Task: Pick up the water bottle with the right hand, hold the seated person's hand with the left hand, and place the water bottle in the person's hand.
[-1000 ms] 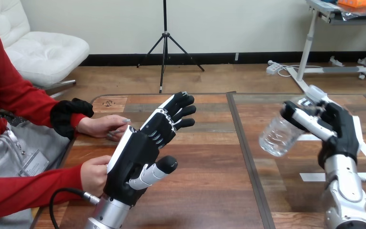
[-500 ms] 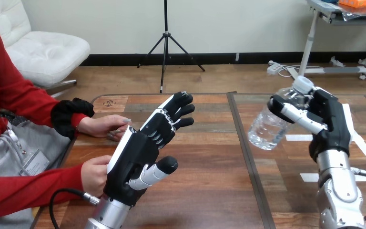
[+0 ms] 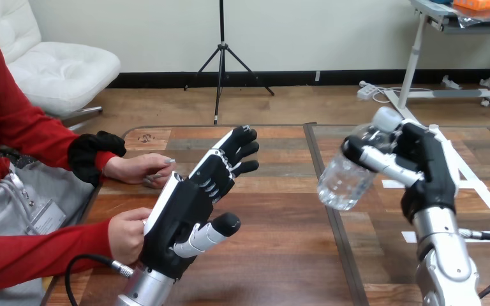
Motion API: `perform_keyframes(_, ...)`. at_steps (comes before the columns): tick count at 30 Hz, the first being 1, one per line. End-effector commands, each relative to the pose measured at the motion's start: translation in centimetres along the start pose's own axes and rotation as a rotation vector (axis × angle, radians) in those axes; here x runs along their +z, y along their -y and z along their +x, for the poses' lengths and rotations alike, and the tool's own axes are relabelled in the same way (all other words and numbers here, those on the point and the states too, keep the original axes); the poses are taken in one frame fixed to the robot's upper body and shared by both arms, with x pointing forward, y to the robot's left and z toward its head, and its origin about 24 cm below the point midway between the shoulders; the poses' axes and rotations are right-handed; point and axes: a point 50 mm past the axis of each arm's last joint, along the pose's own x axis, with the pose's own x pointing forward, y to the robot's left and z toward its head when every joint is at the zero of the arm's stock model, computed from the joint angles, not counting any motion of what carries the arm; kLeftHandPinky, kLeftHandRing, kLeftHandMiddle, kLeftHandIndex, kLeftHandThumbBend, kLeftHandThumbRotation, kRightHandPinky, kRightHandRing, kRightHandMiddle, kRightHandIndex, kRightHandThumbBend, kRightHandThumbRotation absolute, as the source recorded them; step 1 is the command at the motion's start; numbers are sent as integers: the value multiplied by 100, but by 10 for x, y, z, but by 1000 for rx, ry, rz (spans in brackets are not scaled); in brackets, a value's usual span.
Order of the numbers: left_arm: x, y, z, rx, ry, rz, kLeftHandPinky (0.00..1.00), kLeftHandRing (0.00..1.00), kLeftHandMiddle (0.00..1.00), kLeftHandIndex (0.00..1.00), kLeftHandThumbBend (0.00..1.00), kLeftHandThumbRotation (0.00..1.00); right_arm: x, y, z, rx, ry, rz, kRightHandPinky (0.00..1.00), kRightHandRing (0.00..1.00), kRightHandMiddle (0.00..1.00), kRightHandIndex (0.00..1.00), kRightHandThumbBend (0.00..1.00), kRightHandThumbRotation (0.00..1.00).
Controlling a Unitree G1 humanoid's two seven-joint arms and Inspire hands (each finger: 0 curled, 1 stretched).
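My right hand (image 3: 424, 169) is shut on a clear plastic water bottle (image 3: 346, 173) with a white cap, holding it tilted in the air over the table's middle right. My left hand (image 3: 188, 207) stands open at the lower left, fingers straight and pointing up and away. One of the person's hands (image 3: 125, 234) sits in a loose fist right behind my left hand's palm, touching or nearly touching it. The person's other hand (image 3: 139, 170) rests flat on the table farther back, apart from both of my hands.
A wooden table (image 3: 281, 255) with a dark seam down its middle lies under both arms. White tape marks (image 3: 415, 236) lie on the table's right part. The person's red-sleeved forearm (image 3: 32, 252) lies along the left edge.
My right hand has carried the bottle leftward, toward the table's middle. My left hand and the person's hands have barely moved.
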Motion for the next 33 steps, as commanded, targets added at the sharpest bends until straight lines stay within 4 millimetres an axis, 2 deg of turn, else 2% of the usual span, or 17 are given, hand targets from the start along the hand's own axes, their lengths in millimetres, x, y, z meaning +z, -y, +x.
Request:
perform_keyframes(1, 16, -8, 18, -48, 92, 141, 89, 95, 96, 95, 100, 75, 69, -30, 18, 149, 272, -84, 28, 34, 43, 43, 78, 0)
perform_keyframes(13, 27, -17, 16, -33, 117, 294, 95, 99, 97, 98, 100, 74, 65, -33, 16, 186, 266, -196, 25, 31, 41, 42, 84, 0)
perform_keyframes(19, 34, -25, 17, -32, 130, 387, 97, 100, 99, 99, 100, 70, 62, -31, 16, 196, 261, -222, 25, 30, 40, 42, 87, 0)
perform_keyframes(33, 48, -51, 20, 15, 116, 622, 91, 98, 99, 100, 100, 66, 59, -31, 14, 213, 261, -252, 24, 29, 39, 42, 88, 0)
